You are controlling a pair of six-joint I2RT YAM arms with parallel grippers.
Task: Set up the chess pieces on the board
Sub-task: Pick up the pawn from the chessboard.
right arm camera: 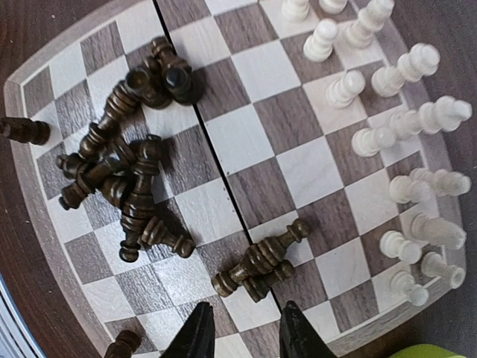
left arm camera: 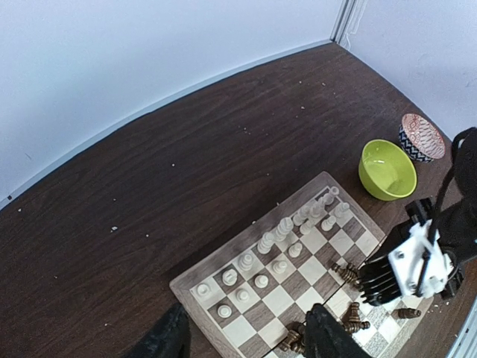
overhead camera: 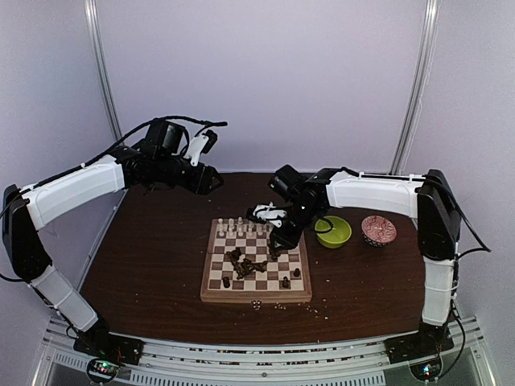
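The right gripper (right arm camera: 247, 337) is over the board (overhead camera: 212, 287) on its right side, fingers parted with a clear gap and nothing pinched between them. Whether the tips touch the wood, I cannot tell. Just ahead of those fingertips, in the wrist view, a small bundle of dark pieces (right arm camera: 261, 262) lies tipped over side by side across the squares.

Over on the other side, the left gripper (left arm camera: 246, 339) hangs high above the tabletop (overhead camera: 145, 257), well back from the board's far left corner, fingers spread wide and holding nothing.

The board sits flat in the middle of the tabletop. The white pieces (overhead camera: 237, 227) stand upright in two rows along the far edge. Most of the dark set is another story: a tangled heap (right arm camera: 123, 179) sprawls across the centre squares on the left half, figures lying on top of one another. A few dark ones stand apart near the near edge (overhead camera: 286, 282), and one lies at the board's rim (right arm camera: 22, 130).

To the right of the board sits the lime-green bowl (overhead camera: 334, 232), and beyond it the red patterned bowl (overhead camera: 378, 230). Pale crumbs (overhead camera: 282, 305) dot the tabletop just off the board's near edge.
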